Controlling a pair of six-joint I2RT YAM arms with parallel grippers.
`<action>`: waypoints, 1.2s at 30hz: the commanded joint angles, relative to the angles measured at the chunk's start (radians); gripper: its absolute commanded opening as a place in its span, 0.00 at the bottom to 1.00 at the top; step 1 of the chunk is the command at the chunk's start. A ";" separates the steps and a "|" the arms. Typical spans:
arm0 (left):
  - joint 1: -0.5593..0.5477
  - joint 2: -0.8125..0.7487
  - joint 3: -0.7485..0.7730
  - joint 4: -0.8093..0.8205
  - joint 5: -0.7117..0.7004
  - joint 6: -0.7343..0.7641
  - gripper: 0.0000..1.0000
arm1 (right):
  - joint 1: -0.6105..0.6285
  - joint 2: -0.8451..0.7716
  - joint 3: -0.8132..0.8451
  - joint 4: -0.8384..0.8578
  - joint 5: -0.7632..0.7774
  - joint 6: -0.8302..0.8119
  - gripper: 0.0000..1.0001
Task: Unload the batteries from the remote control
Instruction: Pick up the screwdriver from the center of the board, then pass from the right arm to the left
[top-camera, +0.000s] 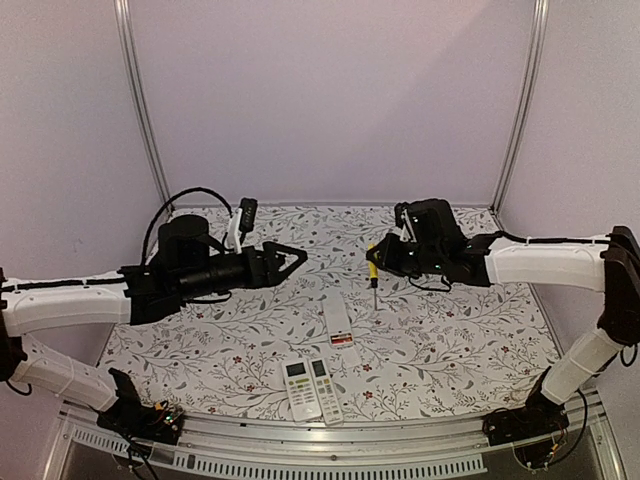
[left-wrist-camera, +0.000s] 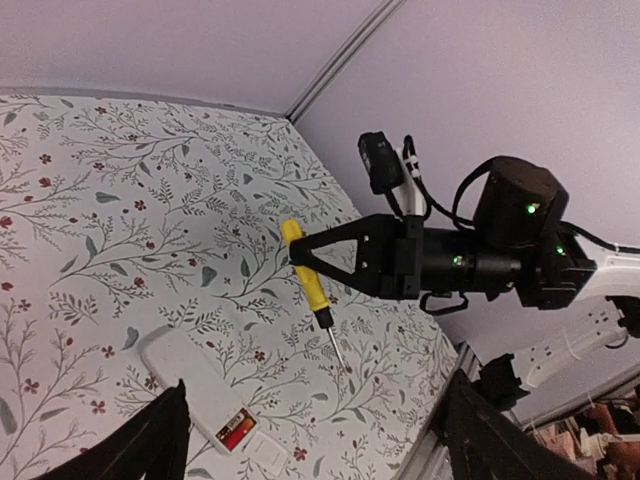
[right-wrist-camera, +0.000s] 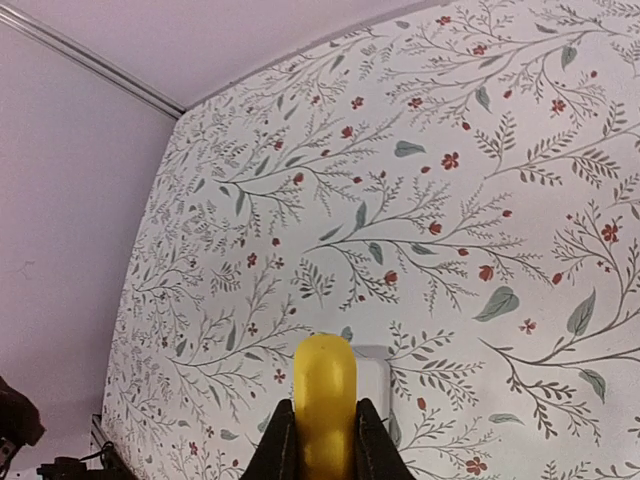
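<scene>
1. Near edge of the surface (top-camera: 200, 350): a pair of white remotes (top-camera: 301, 385) lies side by side, buttons up. Whether they touch cannot be told.
2. Just beyond them lies a third remote (top-camera: 338, 318), back up and set lengthwise. At its near end the batteries (top-camera: 343, 341) show only as a red-orange patch in the open bay, too small to count the cells.
3. In the left wrist view a small white piece sits just beside that end. I cannot tell whether it is a loose cover or part of the body.
4. In the right wrist view this remote is almost wholly hidden behind the tool handle, with only a pale corner visible.
5. Right pincer (top-camera: 373, 254) is clamped on the yellow-handled screwdriver (top-camera: 372, 270). The handle is up and the shaft slants down, near the third remote's far end and to its right. Contact between tip and surface cannot be told.
6. Left pincer (top-camera: 292, 257) has its fingers wide apart and holds nothing. It hangs above the surface to the left of the third remote, pointed at the right pincer. Its own view cuts the fingers off at the bottom edge.
7. Farthest back are lilac walls and metal corner posts.
</scene>
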 joint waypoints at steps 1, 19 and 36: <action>-0.110 0.121 0.018 0.228 0.008 -0.094 0.89 | 0.042 -0.113 -0.033 0.177 -0.061 -0.031 0.00; -0.177 0.373 0.168 0.334 0.199 -0.102 0.65 | 0.149 -0.272 -0.084 0.396 0.035 -0.020 0.00; -0.229 0.448 0.335 0.014 0.016 -0.006 0.26 | 0.164 -0.242 -0.059 0.339 0.117 -0.002 0.00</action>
